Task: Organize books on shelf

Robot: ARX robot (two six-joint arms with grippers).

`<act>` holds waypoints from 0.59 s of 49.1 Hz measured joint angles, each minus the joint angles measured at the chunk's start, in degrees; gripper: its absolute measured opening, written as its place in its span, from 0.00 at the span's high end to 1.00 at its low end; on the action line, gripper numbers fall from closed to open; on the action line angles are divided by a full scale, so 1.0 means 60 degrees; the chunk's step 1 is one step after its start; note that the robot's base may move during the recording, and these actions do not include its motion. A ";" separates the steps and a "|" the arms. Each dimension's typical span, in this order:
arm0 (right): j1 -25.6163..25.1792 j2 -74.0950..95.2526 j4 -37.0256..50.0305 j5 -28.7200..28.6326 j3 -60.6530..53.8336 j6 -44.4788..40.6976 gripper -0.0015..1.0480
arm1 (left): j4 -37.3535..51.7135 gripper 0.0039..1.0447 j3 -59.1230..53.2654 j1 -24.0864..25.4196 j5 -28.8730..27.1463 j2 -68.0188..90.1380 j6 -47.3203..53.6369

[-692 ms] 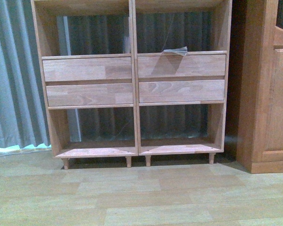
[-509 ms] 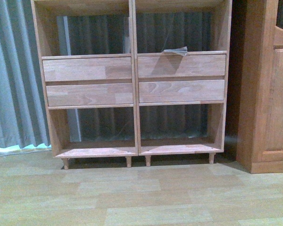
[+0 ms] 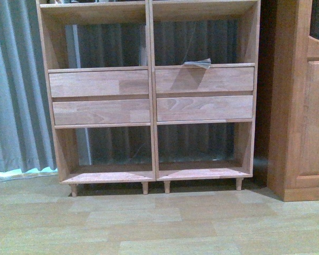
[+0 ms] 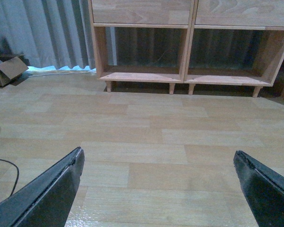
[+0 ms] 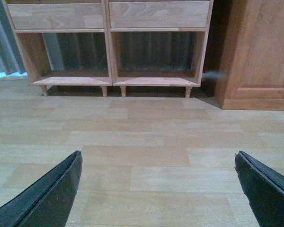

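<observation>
Left gripper [image 4: 157, 152] and right gripper [image 5: 157, 154] are both wide open, holding nothing.
Their dark fingers [image 5: 47, 198] hang over the wood floor [image 5: 142, 137]. Shelf [image 3: 151, 106] stands ahead, between curtain [image 3: 16, 95] and cabinet [image 3: 303, 106]. One thin grey floppy thing [image 3: 198, 63] lies above its top right drawer [image 3: 204, 79], poking over the edge. I cannot tell if it is a book.

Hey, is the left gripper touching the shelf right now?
Apart. The left wrist view shows a stretch of floor lying between the open left gripper and the shelf.
</observation>
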 joint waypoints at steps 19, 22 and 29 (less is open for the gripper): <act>0.0000 0.0000 0.0000 0.0000 0.0000 0.0000 0.07 | 0.0000 0.07 0.0000 0.0000 0.0000 0.0000 0.0000; 0.0000 0.0000 0.0000 0.0000 0.0000 0.0000 0.07 | 0.0000 0.07 0.0000 0.0000 0.0000 0.0000 0.0000; 0.0000 0.0000 0.0000 0.0000 0.0000 0.0000 0.07 | 0.0000 0.07 0.0000 0.0000 0.0000 0.0000 0.0000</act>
